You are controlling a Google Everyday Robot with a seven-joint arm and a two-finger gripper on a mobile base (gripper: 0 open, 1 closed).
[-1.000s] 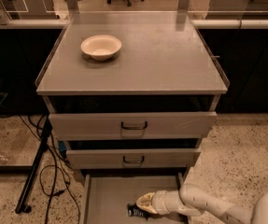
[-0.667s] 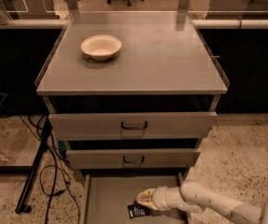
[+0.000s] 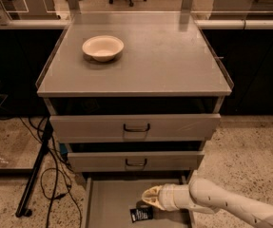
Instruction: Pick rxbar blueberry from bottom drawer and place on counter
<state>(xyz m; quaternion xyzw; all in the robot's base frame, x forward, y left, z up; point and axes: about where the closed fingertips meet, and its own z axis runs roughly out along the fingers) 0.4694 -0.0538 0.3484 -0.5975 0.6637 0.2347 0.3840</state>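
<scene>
There are three drawers: the top drawer [image 3: 183,125], the middle drawer [image 3: 174,160] and the bottom drawer [image 3: 108,204]. Two handles [image 3: 136,128] are seen, one on each upper drawer. One bowl [image 3: 102,47] stands on the one tabletop [image 3: 169,65]. One bar [image 3: 141,214] lies in the bottom drawer, with one pincer [image 3: 150,198] just beside it.

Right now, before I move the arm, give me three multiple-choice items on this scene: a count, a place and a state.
1. How many bowls stand on the counter? A none B one C three
2. Where does the snack bar lie? A in the bowl B on the counter C in the bottom drawer
3. The bottom drawer is: A shut B pulled open C lifted out
Answers: 1 B, one cream bowl stands at the counter's back left. 2 C, the dark bar lies on the drawer floor, by the gripper. 3 B, its floor shows below the two upper drawers.
</scene>
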